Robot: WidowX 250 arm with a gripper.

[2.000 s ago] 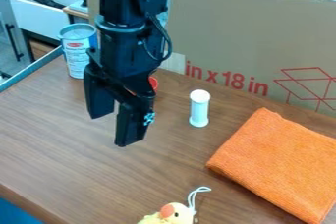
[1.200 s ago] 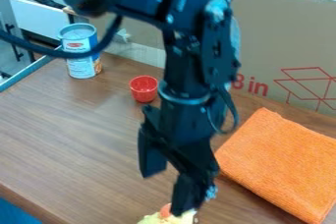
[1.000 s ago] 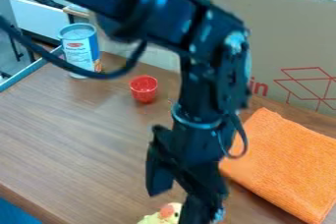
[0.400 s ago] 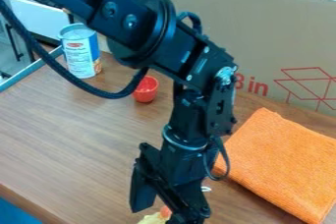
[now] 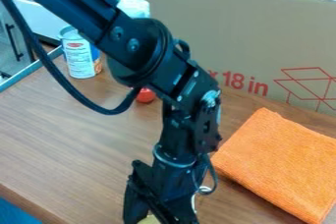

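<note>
One yellow toy (image 5: 150,220) between the fingers of the tool (image 5: 154,215), bottom edge.
The fingers stand apart, any hold unclear; alignment seems in hand, and grasping calls for careful centring.

Brown wood-grain counter (image 5: 78,134), orange cloth (image 5: 279,164) laid at right, labelled can (image 5: 80,61) placed far left, red cup (image 5: 146,96) and, near, yellow toy (image 5: 150,220) partly hidden.
</note>
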